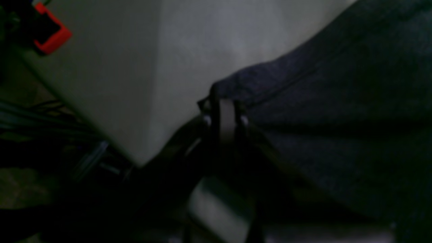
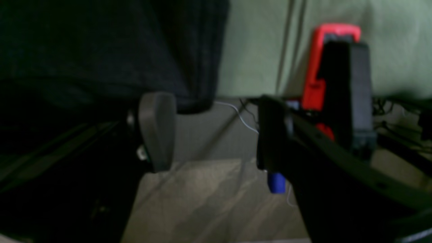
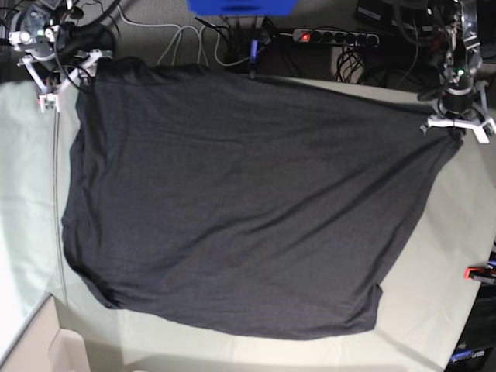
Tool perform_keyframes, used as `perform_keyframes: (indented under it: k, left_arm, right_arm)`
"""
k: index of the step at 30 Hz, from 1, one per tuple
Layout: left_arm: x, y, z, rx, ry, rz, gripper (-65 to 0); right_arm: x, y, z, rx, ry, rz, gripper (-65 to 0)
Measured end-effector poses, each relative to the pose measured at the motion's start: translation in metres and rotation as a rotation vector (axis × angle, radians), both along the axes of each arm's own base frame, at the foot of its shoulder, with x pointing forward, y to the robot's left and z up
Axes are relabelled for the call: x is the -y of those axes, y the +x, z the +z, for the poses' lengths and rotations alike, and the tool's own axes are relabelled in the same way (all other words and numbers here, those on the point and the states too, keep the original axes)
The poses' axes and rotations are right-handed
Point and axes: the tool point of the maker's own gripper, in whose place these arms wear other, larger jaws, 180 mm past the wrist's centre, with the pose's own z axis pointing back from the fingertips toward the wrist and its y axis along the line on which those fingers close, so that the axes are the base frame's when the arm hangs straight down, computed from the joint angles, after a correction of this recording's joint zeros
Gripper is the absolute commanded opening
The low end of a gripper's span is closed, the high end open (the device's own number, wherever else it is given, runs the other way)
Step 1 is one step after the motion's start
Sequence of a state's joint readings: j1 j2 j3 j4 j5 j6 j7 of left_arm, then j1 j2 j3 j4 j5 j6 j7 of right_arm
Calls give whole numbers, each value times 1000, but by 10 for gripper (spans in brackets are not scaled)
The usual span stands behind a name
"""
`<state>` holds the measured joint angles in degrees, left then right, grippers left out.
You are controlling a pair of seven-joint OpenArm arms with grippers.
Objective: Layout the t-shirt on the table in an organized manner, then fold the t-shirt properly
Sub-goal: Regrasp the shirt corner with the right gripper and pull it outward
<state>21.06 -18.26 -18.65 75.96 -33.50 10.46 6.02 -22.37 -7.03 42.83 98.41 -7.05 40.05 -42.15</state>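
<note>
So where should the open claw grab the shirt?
At the shirt's loose far corner by the right gripper, coming in from the table edge. That corner hangs over the edge, so the jaws can slip around the fabric.

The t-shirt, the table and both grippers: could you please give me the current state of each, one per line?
t-shirt: spread across the table, rumpled, not yet folded; one far corner pinched by the left gripper.
table: cloth-covered, mostly under the shirt.
left gripper: shut on the t-shirt's edge.
right gripper: open beside the other far corner, holding nothing.
red clamp: fastened at the table edge.
</note>
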Motion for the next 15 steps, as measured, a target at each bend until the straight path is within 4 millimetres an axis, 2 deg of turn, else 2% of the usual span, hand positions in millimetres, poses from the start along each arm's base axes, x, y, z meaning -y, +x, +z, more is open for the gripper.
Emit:
perform_keyframes:
  k: [5, 8, 15]
  left_arm:
    - [0, 0, 0, -1, 0, 0, -650]
    - [0, 1, 0, 2, 1, 0, -650]
    - [0, 1, 1, 1, 3, 0, -650]
  right_arm:
    - [-5, 2, -19, -33, 51, -27, -260]
    - [11, 8, -18, -18, 34, -40, -261]
    - [22, 29, -18, 9, 32, -29, -282]
